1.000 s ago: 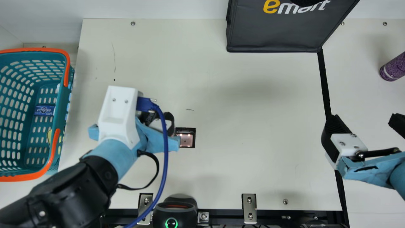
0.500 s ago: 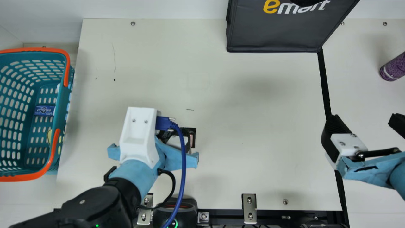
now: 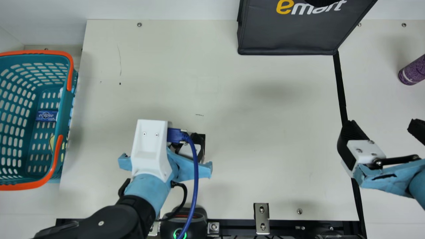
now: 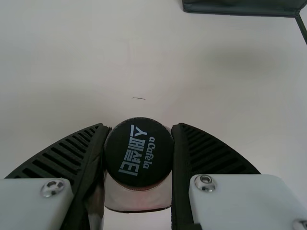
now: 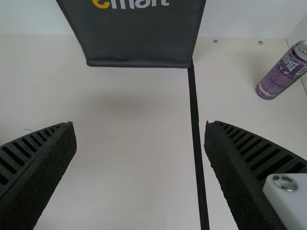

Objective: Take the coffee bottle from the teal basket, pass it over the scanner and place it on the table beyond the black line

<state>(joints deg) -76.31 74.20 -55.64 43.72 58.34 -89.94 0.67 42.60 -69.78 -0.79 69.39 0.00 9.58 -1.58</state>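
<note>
The left gripper point(image 4: 139, 125) grasps the coffee bottle point(image 4: 139, 160), apparently at the scanner point(image 3: 203, 136); the scanning pass seems underway. Next probably comes the bottle's release at the scanner, then placement beyond the black line point(image 3: 340, 86).

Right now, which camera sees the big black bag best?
The main view: it shows the most of the black bag, lettering included. The right wrist view cuts the letters' tops; the left wrist view catches the bag's bottom strip.
</note>
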